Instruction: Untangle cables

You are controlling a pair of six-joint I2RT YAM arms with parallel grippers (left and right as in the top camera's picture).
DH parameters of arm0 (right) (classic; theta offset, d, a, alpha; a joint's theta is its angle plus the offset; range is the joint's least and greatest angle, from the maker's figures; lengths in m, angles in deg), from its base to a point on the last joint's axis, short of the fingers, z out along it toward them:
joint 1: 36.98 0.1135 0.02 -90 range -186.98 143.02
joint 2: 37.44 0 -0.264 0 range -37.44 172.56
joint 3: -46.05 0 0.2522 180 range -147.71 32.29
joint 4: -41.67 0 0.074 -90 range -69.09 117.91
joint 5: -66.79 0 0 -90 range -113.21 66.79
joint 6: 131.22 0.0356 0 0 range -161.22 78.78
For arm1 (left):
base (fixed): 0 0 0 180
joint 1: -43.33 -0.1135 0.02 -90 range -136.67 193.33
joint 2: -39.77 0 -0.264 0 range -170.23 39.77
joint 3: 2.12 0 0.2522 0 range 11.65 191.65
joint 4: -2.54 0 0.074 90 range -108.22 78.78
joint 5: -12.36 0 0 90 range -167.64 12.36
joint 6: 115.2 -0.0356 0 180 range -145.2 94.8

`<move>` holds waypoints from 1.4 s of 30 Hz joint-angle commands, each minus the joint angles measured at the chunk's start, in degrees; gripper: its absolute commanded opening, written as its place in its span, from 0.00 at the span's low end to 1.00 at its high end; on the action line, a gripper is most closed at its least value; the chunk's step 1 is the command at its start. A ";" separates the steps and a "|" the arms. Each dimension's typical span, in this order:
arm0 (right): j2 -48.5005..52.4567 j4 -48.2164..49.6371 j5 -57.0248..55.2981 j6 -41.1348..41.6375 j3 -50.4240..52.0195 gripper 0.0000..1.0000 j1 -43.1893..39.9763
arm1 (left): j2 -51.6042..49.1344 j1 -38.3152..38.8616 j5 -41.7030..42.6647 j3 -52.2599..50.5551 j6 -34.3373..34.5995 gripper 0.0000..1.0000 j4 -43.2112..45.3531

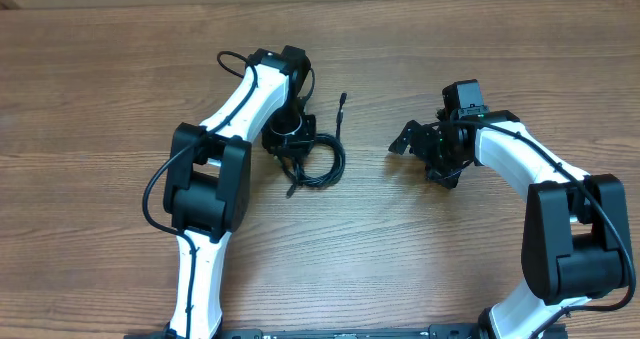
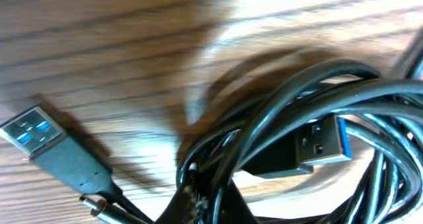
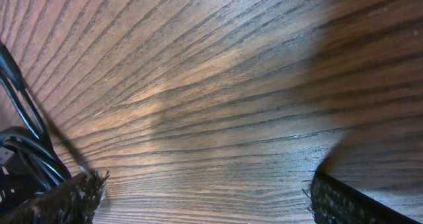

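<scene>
Left hand (image 1: pixel 289 135) low over the worktop (image 1: pixel 100 69), the cables (image 1: pixel 322 167) bunched directly beneath it, grip not determinable; right hand (image 3: pixel 206 201) wide open, empty, well apart; advisable to pinch one cord only, clear of the blue-tongued plug (image 2: pixel 316 147).

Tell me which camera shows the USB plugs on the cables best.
Left wrist view: two USB plugs with blue inserts show close up, one lying free, one inside the looped cables. Overhead shows only a small black bundle, plugs too small to tell. Right wrist catches a few strands at its left edge.
</scene>
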 commanded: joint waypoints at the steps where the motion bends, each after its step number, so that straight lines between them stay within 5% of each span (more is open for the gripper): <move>1: 1.44 0.37 -2.49 -0.24 1.29 1.00 -0.11 | 1.05 2.71 2.43 -0.76 0.09 0.49 0.07; 6: 1.44 0.37 -2.49 -0.24 1.29 1.00 -0.11 | 1.05 4.46 -4.26 -0.76 0.13 0.73 1.77; 11: 1.44 0.37 -2.49 -0.24 1.29 1.00 -0.11 | 1.05 4.76 -5.16 -0.76 0.13 0.75 4.35; 17: 1.44 0.37 -2.49 -0.24 1.29 1.00 -0.11 | 1.05 4.83 -5.07 -0.76 0.15 0.93 6.21; 27: 1.44 0.37 -2.49 -0.24 1.29 1.00 -0.11 | 1.05 5.25 -4.92 -0.76 0.17 1.00 6.97; 36: 1.44 0.37 -2.49 -0.24 1.29 1.00 -0.11 | 1.05 5.20 -4.94 -0.76 0.17 0.98 12.70; 42: 1.44 0.37 -2.49 -0.24 1.29 1.00 -0.11 | 1.05 5.64 -4.92 -0.76 0.15 0.68 14.86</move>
